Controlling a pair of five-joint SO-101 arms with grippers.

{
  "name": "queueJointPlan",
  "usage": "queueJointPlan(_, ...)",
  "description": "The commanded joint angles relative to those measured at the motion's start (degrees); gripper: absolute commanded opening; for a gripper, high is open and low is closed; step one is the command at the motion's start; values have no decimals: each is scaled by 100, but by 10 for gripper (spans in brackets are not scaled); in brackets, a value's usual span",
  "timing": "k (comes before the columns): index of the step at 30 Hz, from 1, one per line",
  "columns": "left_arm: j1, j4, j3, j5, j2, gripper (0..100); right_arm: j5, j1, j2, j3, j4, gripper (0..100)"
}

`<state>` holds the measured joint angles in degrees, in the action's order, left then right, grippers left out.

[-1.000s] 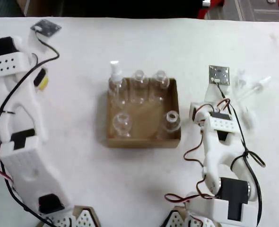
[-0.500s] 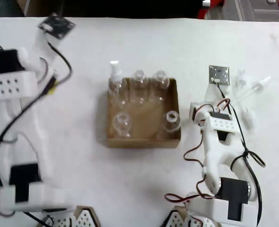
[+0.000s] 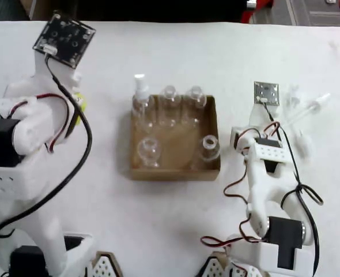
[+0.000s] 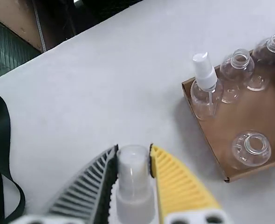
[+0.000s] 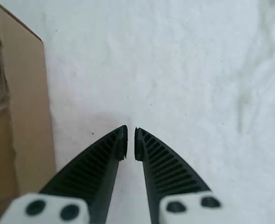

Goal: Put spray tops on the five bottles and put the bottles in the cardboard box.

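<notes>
Left claw (image 4: 134, 150) grips a translucent white spray top (image 4: 133, 186); hold it upright and centre it over the open clear plastic bottle (image 4: 250, 148) ahead in the brown cardboard box (image 4: 268, 109) before lowering; right claw (image 5: 129, 141), almost closed, holds nothing

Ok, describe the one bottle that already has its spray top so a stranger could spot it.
Find the cardboard box mid-table between the two arms. Five clear bottles stand in it; take the bottle in the far corner on the left arm's side. It alone wears a white spray top; the rest have open necks.
</notes>
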<state>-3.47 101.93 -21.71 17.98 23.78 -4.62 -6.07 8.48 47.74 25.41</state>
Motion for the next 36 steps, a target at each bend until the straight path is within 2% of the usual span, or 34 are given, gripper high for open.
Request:
queueJointPlan(1, 84, -132, -18, -237, 171, 23, -79, 22, 66, -35, -101, 21)
queueJointPlan(7, 48, -70, -18, -237, 215, 23, -79, 40, 66, -35, -110, 21)
queueJointPlan(16, 92, -79, 0, -246, 1121, 23, -79, 40, 66, -26, -110, 21)
queueJointPlan(21, 92, -114, 519, -246, 1341, 23, -79, 40, 66, -26, -110, 21)
queueJointPlan(32, 92, -1046, 2013, -246, 2536, 24, -79, 40, 66, -26, -110, 21)
queueJointPlan(36, 92, -1705, 2637, -246, 3143, 24, -79, 48, 66, -26, -110, 21)
